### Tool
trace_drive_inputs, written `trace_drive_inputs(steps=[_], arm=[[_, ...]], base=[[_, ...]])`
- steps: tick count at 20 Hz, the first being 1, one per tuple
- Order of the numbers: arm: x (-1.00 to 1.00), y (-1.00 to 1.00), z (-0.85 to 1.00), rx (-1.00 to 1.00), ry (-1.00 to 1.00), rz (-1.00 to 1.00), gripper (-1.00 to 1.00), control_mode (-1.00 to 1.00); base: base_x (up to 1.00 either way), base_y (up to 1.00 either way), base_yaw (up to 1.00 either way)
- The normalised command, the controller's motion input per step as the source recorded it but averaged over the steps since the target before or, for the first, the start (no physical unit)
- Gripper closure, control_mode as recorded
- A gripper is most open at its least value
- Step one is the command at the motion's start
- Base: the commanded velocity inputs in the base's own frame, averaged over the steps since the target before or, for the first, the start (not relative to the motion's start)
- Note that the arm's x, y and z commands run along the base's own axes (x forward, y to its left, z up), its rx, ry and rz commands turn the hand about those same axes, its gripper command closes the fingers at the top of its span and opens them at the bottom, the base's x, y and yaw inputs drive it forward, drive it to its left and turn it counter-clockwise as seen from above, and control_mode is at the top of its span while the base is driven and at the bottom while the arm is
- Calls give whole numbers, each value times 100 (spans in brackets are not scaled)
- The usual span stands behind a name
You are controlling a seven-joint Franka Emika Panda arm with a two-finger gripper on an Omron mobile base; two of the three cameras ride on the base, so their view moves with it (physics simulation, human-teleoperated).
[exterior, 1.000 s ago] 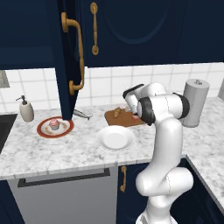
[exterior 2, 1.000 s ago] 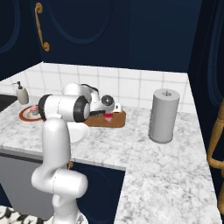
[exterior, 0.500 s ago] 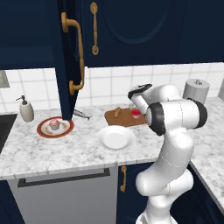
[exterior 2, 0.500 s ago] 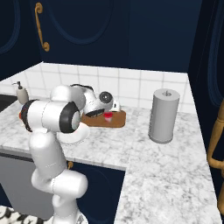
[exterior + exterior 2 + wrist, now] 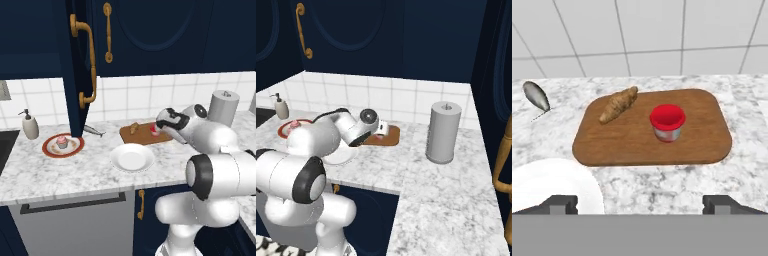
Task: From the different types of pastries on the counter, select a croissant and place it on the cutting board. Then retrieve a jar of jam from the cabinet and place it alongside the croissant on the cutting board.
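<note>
Two items, croissant (image 5: pixel 618 105) and jar (image 5: pixel 667 122), rest apart on the board (image 5: pixel 697 137), as required. Gripper (image 5: pixel 640 204) jaws stand apart, empty, well above the surface (image 5: pixel 662 187).

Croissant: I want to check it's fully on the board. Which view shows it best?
The hand view: the croissant lies whole on the board, beside the jar. The left base view shows it small; in the right base view the arm hides it.

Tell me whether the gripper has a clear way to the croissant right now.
Probably yes. The gripper is open, facing the cutting board; the croissant lies bare, apart from the jar of jam.
</note>
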Motion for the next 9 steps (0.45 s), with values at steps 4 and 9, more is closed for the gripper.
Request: trace_drive_inputs(steps=[4,9], arm=[[-79,36,57,0,18,0,-100,-100],[-28,44,34,0,24,0,-100,-100]], base=[[0,0,0],[0,0,0]])
